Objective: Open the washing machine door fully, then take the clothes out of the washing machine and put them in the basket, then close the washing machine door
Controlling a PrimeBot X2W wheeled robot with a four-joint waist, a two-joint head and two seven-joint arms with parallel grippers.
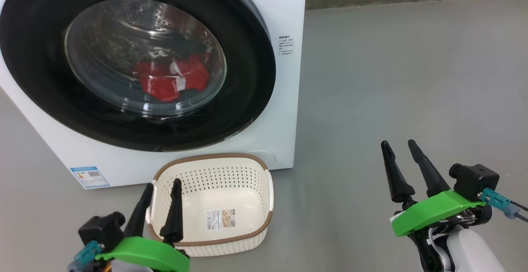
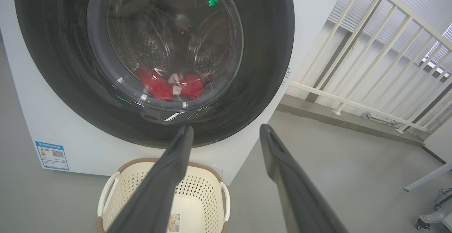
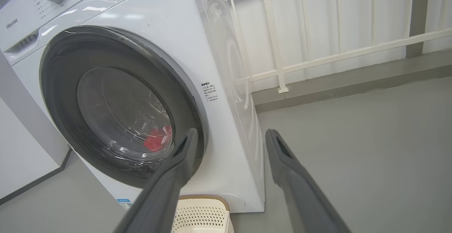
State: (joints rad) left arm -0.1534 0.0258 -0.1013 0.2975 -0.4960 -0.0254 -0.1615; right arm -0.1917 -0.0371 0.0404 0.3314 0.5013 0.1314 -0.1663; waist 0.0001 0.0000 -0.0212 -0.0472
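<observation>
**Door shut, both grippers wide and empty**

In my head view the washing machine (image 1: 284, 111) takes up the upper left of the frame. The washing machine door (image 1: 33, 57) sits closed against its front. Through the clear centre I see the clothes (image 1: 171, 78), a red heap with a bit of white, low in the drum and just left of the frame's middle.

The basket (image 1: 214, 158) stands on the grey floor (image 1: 392, 78) at bottom centre, close in front of the machine's lower edge. It holds nothing but a label sticker (image 1: 221, 219) on its bottom.

My left gripper (image 1: 163, 184) is at the lower left, its fingers spread apart and gripping nothing, their tips overlapping the basket's left wall in the picture. My right gripper (image 1: 399, 143) is at the lower right over bare floor, well apart from the basket, its fingers likewise spread and empty.

A blue label (image 1: 90, 176) shows on the machine's lower left corner. In the left wrist view a white railing (image 2: 353, 105) runs across the upper right.
</observation>
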